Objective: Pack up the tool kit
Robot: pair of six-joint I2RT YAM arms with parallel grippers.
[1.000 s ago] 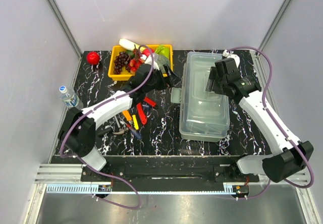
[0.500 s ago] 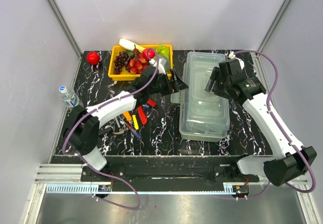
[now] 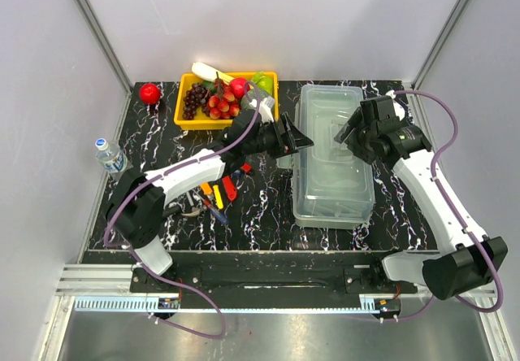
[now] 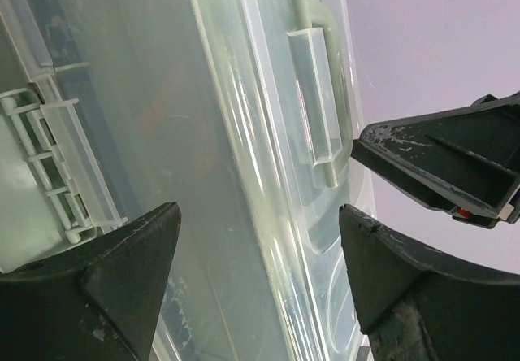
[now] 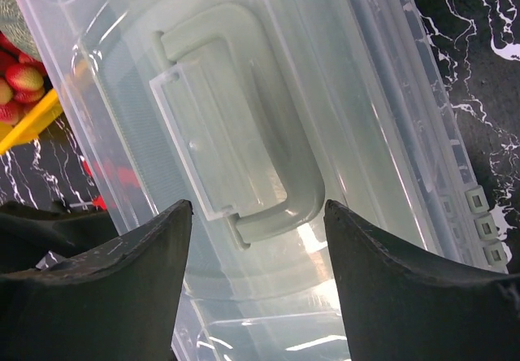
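Observation:
The tool kit's translucent grey-green toolbox (image 3: 331, 166) lies shut on the right half of the table, its lid handle (image 5: 244, 141) facing up. My left gripper (image 3: 297, 139) is at the box's left long edge, jaws open, and the lid's rim (image 4: 260, 215) runs between the fingers (image 4: 122, 271). My right gripper (image 3: 351, 133) hovers open above the lid, with the handle (image 4: 321, 109) just ahead of its fingertips (image 5: 406, 280). Red-, yellow- and orange-handled hand tools (image 3: 219, 186) lie loose on the table under the left arm.
A yellow tray of fruit (image 3: 188, 117) stands at the back left, with a red apple (image 3: 149, 93) beside it. A water bottle (image 3: 106, 154) stands at the left edge. The box's latches (image 4: 49, 158) are on its left side.
My left gripper has swung right, from just beside the toolbox to its left edge. The right gripper has turned a little in place over the lid.

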